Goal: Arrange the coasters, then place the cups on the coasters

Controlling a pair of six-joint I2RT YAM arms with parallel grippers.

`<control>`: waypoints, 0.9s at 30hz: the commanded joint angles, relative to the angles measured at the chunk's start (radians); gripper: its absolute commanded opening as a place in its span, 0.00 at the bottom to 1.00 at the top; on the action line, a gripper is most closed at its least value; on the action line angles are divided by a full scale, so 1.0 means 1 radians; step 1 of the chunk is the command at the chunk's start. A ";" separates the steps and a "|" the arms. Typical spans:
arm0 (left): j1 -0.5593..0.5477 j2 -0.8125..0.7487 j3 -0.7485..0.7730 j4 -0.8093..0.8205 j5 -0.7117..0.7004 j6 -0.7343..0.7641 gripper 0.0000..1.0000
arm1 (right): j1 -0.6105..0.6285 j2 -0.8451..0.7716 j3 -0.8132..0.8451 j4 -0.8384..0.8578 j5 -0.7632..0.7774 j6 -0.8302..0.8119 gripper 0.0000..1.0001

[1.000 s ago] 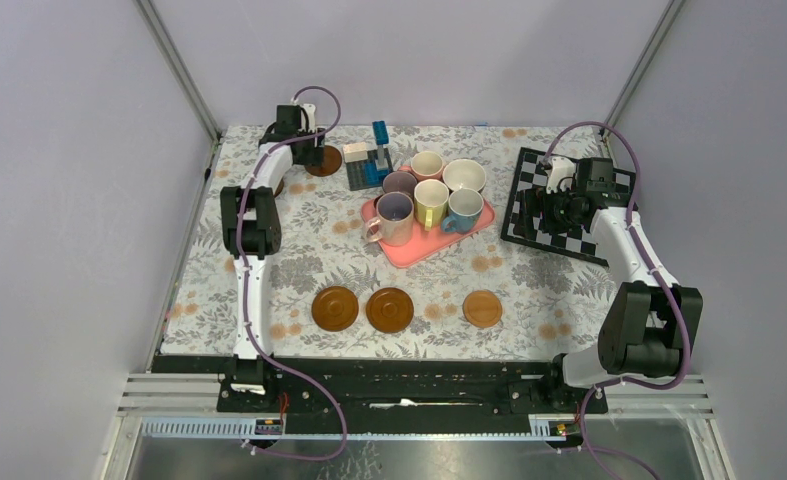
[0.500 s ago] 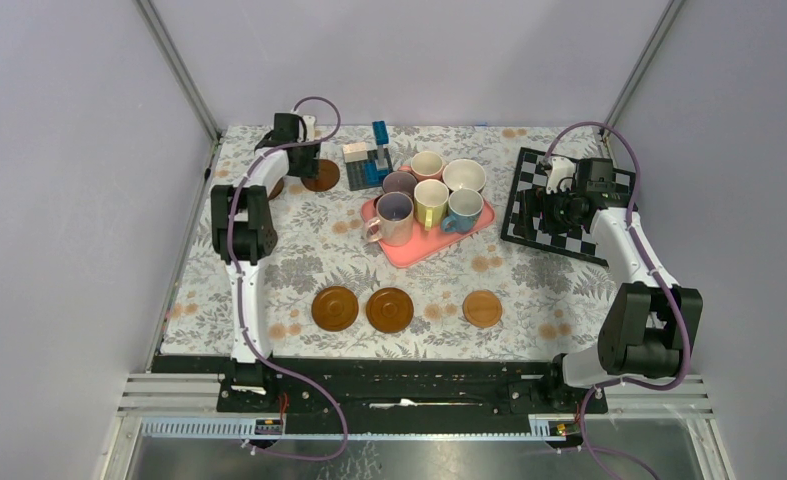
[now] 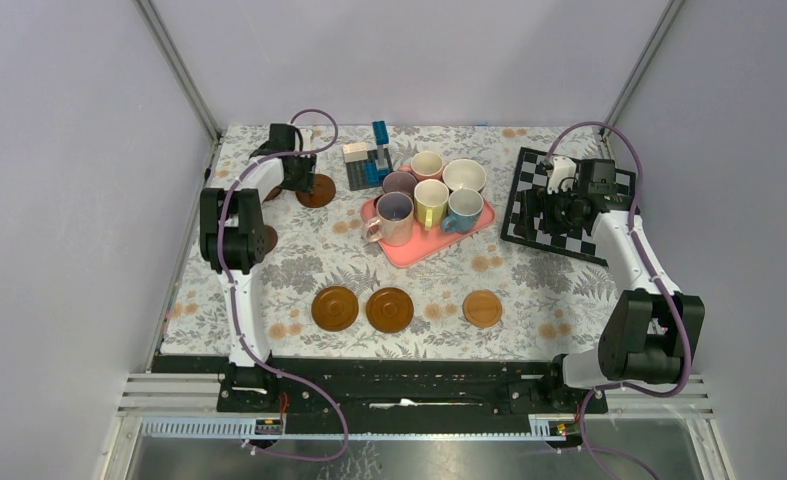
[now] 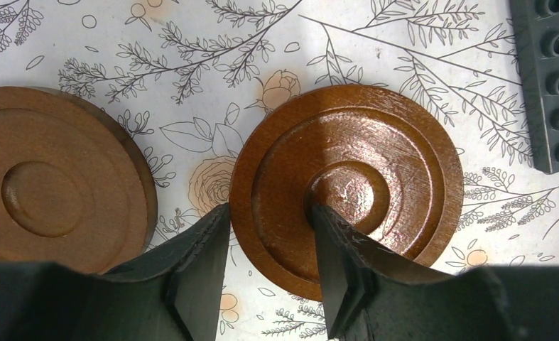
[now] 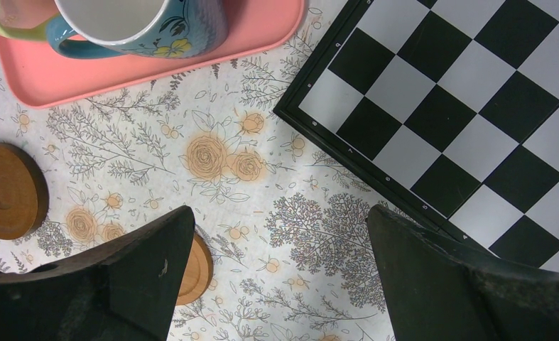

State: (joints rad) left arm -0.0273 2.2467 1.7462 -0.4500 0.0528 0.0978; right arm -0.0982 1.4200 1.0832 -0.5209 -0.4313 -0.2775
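Left end effector [image 4: 267, 212]: clamping the rim of a dark-brown round wooden coaster [image 4: 376, 156] at the floral tabletop's [image 3: 309, 255] far-left corner, sliding it into place there.
Right end effector [image 5: 280, 220]: hanging wide apart, empty.
Cups: six ceramic mugs [image 3: 431, 200] waiting on a pink tray [image 3: 427, 247].
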 commanded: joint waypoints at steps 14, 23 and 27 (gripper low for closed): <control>0.015 0.026 0.105 -0.088 -0.092 -0.007 0.47 | -0.003 -0.046 0.006 0.007 -0.021 -0.010 0.98; 0.015 0.052 0.160 -0.090 -0.089 -0.010 0.49 | -0.003 -0.047 0.005 0.007 -0.019 -0.012 0.98; 0.015 0.072 0.189 -0.105 -0.084 -0.009 0.53 | -0.003 -0.049 0.005 0.009 -0.019 -0.011 0.98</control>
State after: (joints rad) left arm -0.0177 2.2993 1.8671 -0.5537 -0.0082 0.0963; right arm -0.0982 1.4052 1.0832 -0.5213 -0.4358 -0.2771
